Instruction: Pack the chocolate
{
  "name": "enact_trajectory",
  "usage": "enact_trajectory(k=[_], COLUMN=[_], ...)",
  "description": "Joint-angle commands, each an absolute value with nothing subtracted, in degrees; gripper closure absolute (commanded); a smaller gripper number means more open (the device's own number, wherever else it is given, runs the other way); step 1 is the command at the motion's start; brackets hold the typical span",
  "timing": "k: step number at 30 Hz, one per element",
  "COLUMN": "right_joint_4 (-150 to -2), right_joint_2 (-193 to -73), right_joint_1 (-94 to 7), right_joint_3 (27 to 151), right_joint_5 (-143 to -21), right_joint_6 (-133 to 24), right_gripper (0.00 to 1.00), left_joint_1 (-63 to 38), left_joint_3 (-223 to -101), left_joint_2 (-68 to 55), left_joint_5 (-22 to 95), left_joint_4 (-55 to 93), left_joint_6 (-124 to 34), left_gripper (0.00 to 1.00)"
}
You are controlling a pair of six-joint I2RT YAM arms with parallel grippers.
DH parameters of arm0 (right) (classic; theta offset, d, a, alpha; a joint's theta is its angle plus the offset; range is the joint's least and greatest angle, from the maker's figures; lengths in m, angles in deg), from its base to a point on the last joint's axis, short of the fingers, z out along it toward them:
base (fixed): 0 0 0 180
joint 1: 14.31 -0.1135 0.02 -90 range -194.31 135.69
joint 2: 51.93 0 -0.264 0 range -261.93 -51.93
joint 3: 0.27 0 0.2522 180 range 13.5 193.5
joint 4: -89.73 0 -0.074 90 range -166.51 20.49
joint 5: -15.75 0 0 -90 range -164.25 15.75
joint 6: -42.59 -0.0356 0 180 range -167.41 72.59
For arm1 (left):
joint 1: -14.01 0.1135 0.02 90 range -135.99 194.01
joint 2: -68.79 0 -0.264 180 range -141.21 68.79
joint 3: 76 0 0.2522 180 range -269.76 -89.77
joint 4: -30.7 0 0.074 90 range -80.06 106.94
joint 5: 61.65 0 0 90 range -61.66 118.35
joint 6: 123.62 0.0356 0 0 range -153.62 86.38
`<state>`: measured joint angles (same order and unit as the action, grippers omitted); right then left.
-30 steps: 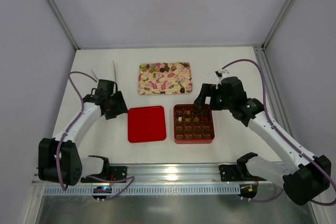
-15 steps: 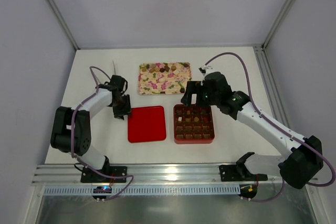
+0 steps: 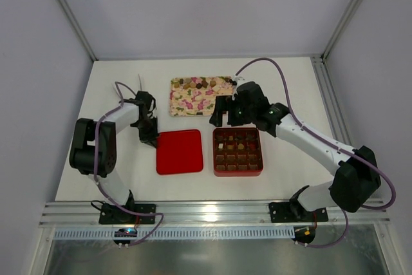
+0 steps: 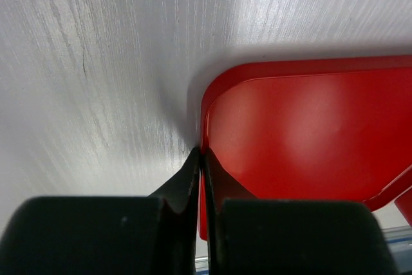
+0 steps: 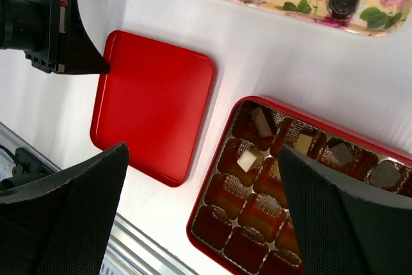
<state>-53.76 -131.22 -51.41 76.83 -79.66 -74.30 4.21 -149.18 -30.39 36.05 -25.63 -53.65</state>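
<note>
Both arms had swung inward — the left claw (image 4: 201, 156) clenched on the outer rim of the red lid (image 3: 180, 152) lying just left of the red box (image 3: 238, 173), the right claw (image 3: 221, 111) spread wide above the box's far-left corner — while the chocolate (image 5: 247, 159) sat partly in the box's cells, partly on the flowered tray (image 3: 203, 102) beyond it.

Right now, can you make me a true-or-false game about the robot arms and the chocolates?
1. The left gripper is pinched shut on the rim of the red lid. True.
2. The right gripper holds a chocolate. False: its fingers are open and empty.
3. Chocolates lie on the flowered tray. True.
4. The red lid covers the red box. False: it lies on the table beside the box.
5. Every pocket in the red box is full. False: several are empty.
</note>
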Motion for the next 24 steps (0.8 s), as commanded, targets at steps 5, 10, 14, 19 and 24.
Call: enact_trajectory(k=[5, 10, 14, 19, 24], right_joint_4=[-56.56, -54.54, -53.57, -52.34, -52.07], right_joint_2=[-135.77, -139.98, -143.24, -147.02, -152.29], right_joint_1=[-52.10, -52.37, -52.63, -53.33, -53.69], right_joint_3=[83.19, 86.96, 88.90, 92.24, 95.23], right_joint_5=[-85.67, -87.96, -90.07, -89.81, -90.25], right_joint_6=[-71.76, -70.09, -69.64, -69.38, -68.33], right_gripper=[0.03, 0.03, 0.03, 0.03, 0.04], left_joint_1=[6.36, 8.12, 10.23, 11.73, 12.52], left_joint_3=[-150.15, -149.88, -148.74, -147.07, -147.24], left_joint_2=[-28.17, -23.50, -19.72, -15.42, -13.92], left_joint_5=[43.18, 47.15, 48.30, 50.31, 52.86], left_joint_4=[-25.95, -26.13, -25.87, -24.55, -24.29], left_joint_6=[-50.84, -51.46, -52.25, -53.57, -53.92], left_gripper=[1.00, 1.00, 1.00, 1.00, 1.00])
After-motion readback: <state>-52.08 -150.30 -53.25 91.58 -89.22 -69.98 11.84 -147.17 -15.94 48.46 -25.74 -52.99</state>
